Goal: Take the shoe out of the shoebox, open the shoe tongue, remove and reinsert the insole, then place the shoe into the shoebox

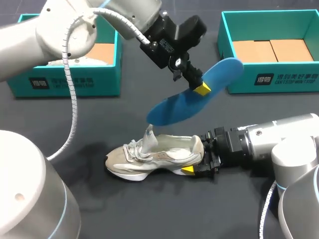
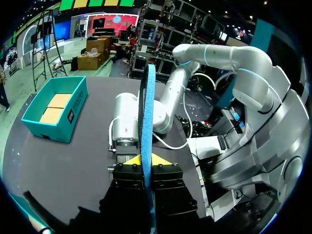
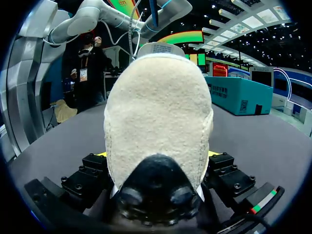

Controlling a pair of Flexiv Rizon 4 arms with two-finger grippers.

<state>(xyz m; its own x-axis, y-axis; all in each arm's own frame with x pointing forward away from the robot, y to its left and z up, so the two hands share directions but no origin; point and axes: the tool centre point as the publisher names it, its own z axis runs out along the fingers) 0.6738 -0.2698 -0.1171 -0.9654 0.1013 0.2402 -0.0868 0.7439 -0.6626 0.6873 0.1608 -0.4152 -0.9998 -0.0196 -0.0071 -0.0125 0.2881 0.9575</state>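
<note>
On the dark table (image 1: 164, 209) two teal shoeboxes stand at the far edge, the left shoebox (image 1: 75, 82) holding something pale and the right shoebox (image 1: 271, 82) showing only its cardboard floor. The pale sneaker (image 1: 159, 157) is out of both, lying on its sole near the table's middle with its tongue (image 1: 148, 137) pulled upright, so the first two steps look done. The blue insole (image 1: 174, 107) is out as well, held in the air above the sneaker and tilted. The left gripper (image 1: 201, 85) pinches it, its fingers closed on the thin edge in the left wrist view. The right gripper (image 1: 198, 158) clamps the sneaker's heel from both sides and steadies it. I judge that reinserting the insole and boxing the sneaker are still to do.
</note>
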